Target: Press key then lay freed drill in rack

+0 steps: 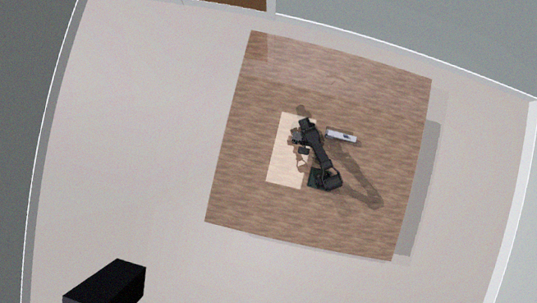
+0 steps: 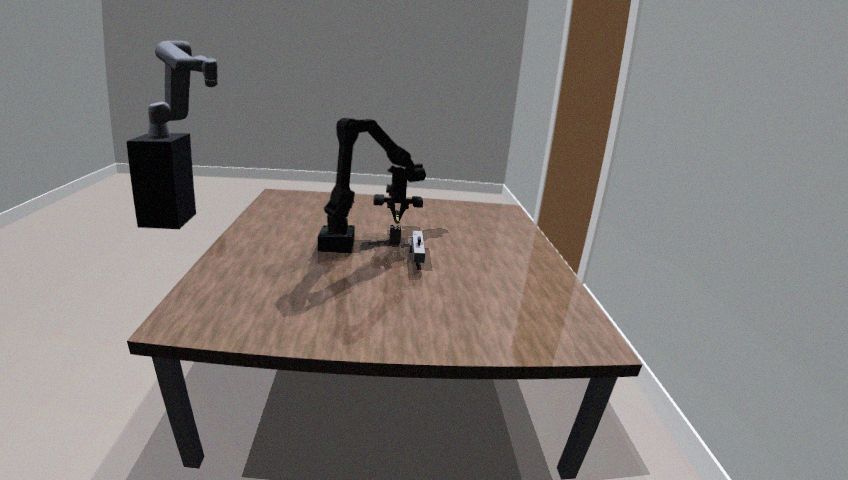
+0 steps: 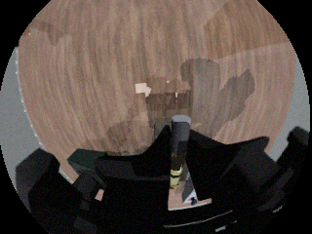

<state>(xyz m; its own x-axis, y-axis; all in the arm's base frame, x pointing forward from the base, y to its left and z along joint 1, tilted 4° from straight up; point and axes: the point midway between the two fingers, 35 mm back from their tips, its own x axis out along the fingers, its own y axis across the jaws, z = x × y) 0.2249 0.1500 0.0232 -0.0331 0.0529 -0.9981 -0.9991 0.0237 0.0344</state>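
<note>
My gripper [image 2: 396, 214] [image 3: 173, 128] is shut on the drill [image 3: 180, 128], a slim grey cylinder with yellow bands towards its lower end in the wrist view. In the exterior view the fingertips point down just above a small dark block [image 2: 395, 234], which looks like the rack; the gap between them is small and contact cannot be told. The fingers partly hide the block in the wrist view. The pale fixture [image 1: 340, 136] [image 2: 418, 246] with a small dark part on top, probably the key, stands beside the block, apart from the gripper. The key's exact state is too small to tell.
The arm's base [image 1: 314, 177] [image 2: 336, 239] stands on the wooden table [image 1: 242, 204] [image 2: 476, 315]. A pale rectangle [image 1: 283, 174] shows under the gripper in the top view. Another robot arm [image 2: 176, 83] stands on a black pedestal [image 2: 160, 184] away from the table.
</note>
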